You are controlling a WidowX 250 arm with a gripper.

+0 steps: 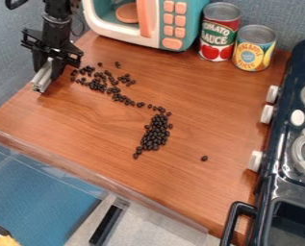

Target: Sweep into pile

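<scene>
The black gripper [50,65] is at the upper left of the wooden counter, low over its left edge. It is shut on a pale grey bar [44,77], which slants down and left between the fingers. Just right of the gripper, small black beans [98,82] lie loosely scattered. A thin trail of them runs down and right to a denser, elongated cluster of beans [156,132] near the counter's middle. One stray bean [204,158] lies apart, right of and lower than that cluster.
A toy microwave [172,24] stands at the back, with a tomato sauce can [219,32] and a pineapple can [253,48] to its right. The dark toy stove [280,166] borders the right side. The counter's front edge [96,175] runs diagonally below the beans.
</scene>
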